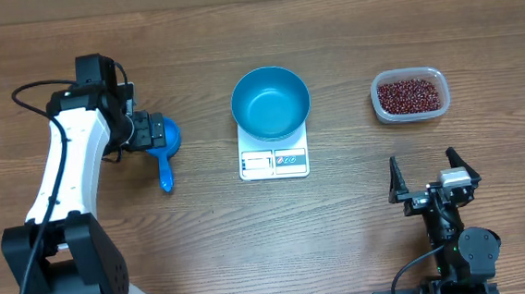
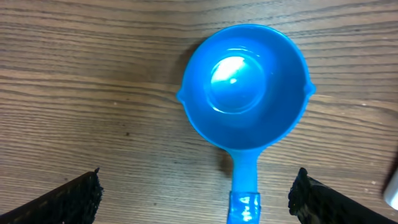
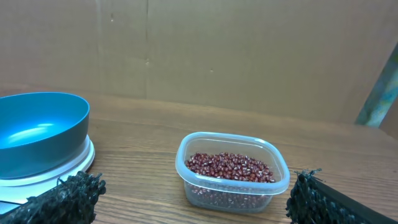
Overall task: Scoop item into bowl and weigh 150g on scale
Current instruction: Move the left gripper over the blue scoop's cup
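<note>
The empty blue bowl (image 1: 270, 102) (image 3: 37, 134) stands on the white scale (image 1: 274, 162) (image 3: 68, 167) at mid-table. The red-brown beans (image 1: 410, 94) (image 3: 229, 167) fill a clear tub (image 1: 432, 77) (image 3: 233, 190) at the right. A small blue scoop (image 1: 165, 163) (image 2: 245, 93) lies empty on the table to the left of the scale, its handle toward the front. My left gripper (image 1: 153, 131) (image 2: 196, 193) hovers open above the scoop, its fingers on either side of the handle and apart from it. My right gripper (image 1: 428, 174) (image 3: 196, 193) is open and empty, in front of the tub.
The wooden table (image 1: 342, 225) carries only these things. A cardboard wall (image 3: 217, 50) stands behind the table's far edge. The left arm's cable (image 1: 27, 94) loops out at the far left.
</note>
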`<state>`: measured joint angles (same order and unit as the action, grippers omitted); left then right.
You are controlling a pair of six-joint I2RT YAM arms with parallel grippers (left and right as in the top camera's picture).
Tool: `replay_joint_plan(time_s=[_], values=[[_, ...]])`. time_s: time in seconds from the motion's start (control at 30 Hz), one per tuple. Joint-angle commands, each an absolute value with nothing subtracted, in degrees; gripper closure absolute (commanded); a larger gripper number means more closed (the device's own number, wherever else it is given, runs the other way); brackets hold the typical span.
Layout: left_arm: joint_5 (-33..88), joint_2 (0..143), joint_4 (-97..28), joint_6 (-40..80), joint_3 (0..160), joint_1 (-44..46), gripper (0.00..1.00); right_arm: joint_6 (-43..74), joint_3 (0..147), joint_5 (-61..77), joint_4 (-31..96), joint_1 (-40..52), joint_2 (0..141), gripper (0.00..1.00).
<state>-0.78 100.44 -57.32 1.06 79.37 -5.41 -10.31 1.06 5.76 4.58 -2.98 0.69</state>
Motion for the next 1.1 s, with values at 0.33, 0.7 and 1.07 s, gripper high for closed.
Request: replay_joint_plan(time_s=[0.33,0.7,1.07], values=[[-2.3,108.0,-54.0,1.5,80.8,-6.3,0.0,-10.6,0.5,6.1,4.4,-3.2,0.2,0.0],[-2.3,110.0,-51.6,3.9,80.8,-7.3,0.01,-10.6,0.5,6.1,4.4,-3.2,0.2,0.0],[-1.8,110.4,-52.3,6.7,80.7,-7.5,0.01,-10.6,0.5,6.1,4.4,-3.2,0.2,0.0]])
